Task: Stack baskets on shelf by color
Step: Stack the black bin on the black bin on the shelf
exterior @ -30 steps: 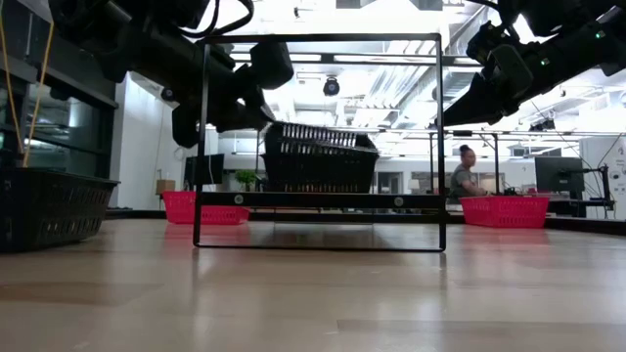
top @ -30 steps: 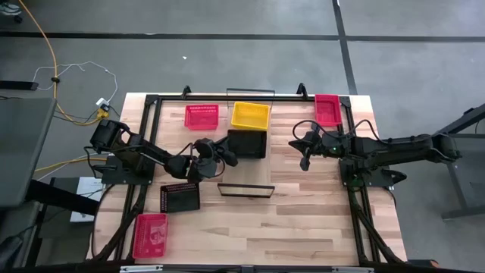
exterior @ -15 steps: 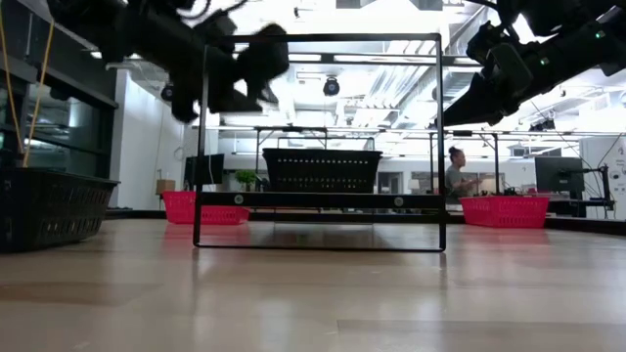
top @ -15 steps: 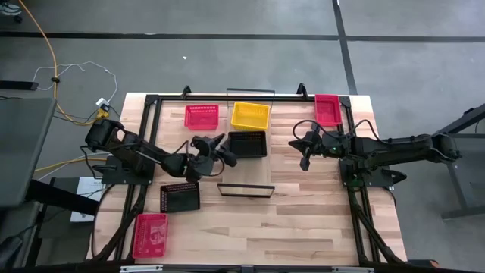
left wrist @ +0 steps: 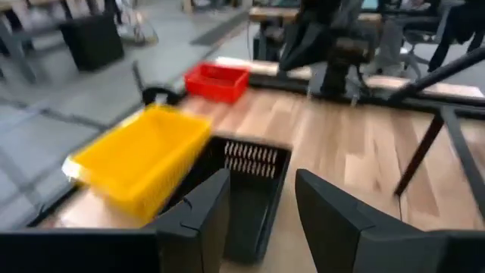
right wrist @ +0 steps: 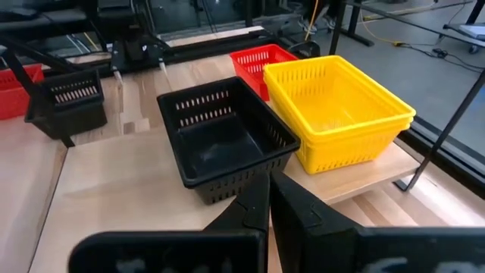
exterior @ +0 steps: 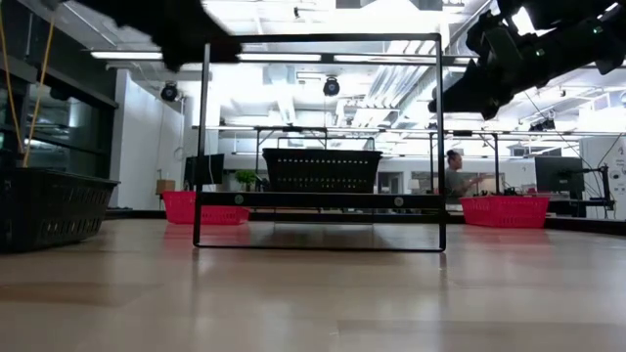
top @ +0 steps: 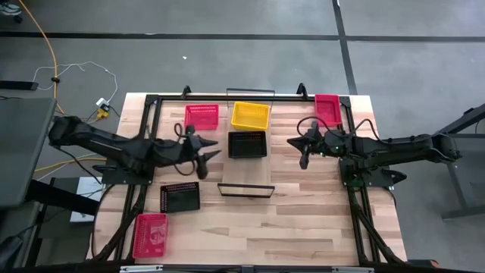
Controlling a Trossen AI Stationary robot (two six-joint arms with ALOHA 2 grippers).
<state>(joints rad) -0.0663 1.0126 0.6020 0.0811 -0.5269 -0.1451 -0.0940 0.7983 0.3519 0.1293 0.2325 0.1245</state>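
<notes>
A black basket (top: 248, 144) sits level by its bottom on the pale shelf (top: 246, 173); the low view shows the black basket (exterior: 323, 168) on the plank (exterior: 318, 199). Beyond it on the shelf stands a yellow basket (top: 251, 115), which shows two rims (right wrist: 341, 114). My left gripper (top: 208, 148) hangs open left of the black basket, clear of it, its fingers apart in the left wrist view (left wrist: 261, 182). My right gripper (top: 303, 148) waits shut to the right of the shelf, its fingers together (right wrist: 269, 182).
Pink-red baskets lie at the far left (top: 201, 116), far right (top: 328, 108) and near left (top: 149, 235). Another black basket (top: 180, 197) rests on the table near the left arm. A black wire frame (exterior: 318, 142) stands at the shelf's near end.
My left gripper has let go of the black basket, risen, rolled and drawn back toward the table's left edge. The basket, tilted over the shelf a second ago, now sits level on it. My right arm has kept still.
</notes>
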